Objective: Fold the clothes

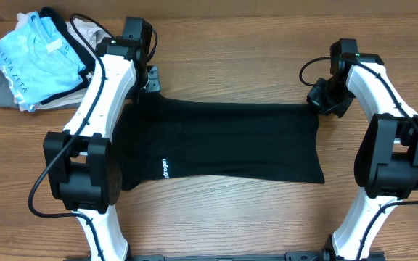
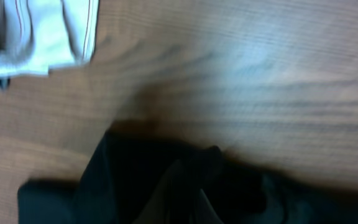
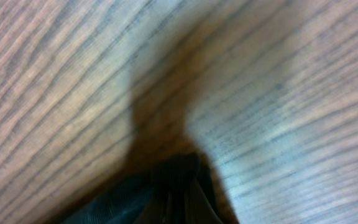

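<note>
Probably a robotics lab: two robot arms (image 1: 104, 94) at a wood-grain table (image 1: 267, 43).

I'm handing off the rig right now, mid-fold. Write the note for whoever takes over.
Left gripper: shut, pinching the black T-shirt at its far left corner.
Right gripper: shut, pinching the far right corner.
Shirt: far edge held up off the table between the arms, the rest lying on it, white hem logo toward the left arm.
Pile of other clothes: far left corner, apart from the shirt.
Done: shirt laid out, both far corners gripped.
Left: probably bring the far edge over toward the near edge, then finish folding.
</note>
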Available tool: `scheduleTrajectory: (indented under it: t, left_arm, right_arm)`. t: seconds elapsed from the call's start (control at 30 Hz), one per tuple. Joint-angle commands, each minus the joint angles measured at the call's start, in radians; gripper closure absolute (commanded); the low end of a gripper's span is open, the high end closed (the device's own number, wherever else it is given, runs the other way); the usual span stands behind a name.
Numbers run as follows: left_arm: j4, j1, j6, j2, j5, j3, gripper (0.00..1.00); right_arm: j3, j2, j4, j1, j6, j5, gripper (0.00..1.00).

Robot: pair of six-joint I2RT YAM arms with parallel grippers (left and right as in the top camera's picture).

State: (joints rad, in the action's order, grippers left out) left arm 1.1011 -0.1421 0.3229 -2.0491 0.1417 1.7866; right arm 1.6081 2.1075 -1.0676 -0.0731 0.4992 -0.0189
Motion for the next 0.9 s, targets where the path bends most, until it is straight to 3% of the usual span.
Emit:
scheduleTrajectory:
  t: [0.0, 0.13, 0.4, 0.87]
  left_arm:
    - [0.048, 0.007, 0.034, 0.01, 0.041, 0.004, 0.96]
    - [0.15, 0.007, 0.114, 0.009, 0.117, 0.003, 0.96]
    - [0.303, 0.007, 0.12, 0.009, 0.117, 0.003, 0.96]
    - [0.398, 0.006, 0.12, 0.009, 0.084, -0.059, 0.95]
  right_arm:
    - [0.03, -0.05, -0.029, -0.008, 0.05, 0.01, 0.96]
    - [0.03, -0.098, -0.078, -0.008, 0.064, -0.003, 0.96]
    - [0.03, -0.165, -0.152, -0.008, 0.082, -0.012, 0.96]
    - [0.029, -0.168, -0.316, -0.007, 0.081, -0.012, 0.96]
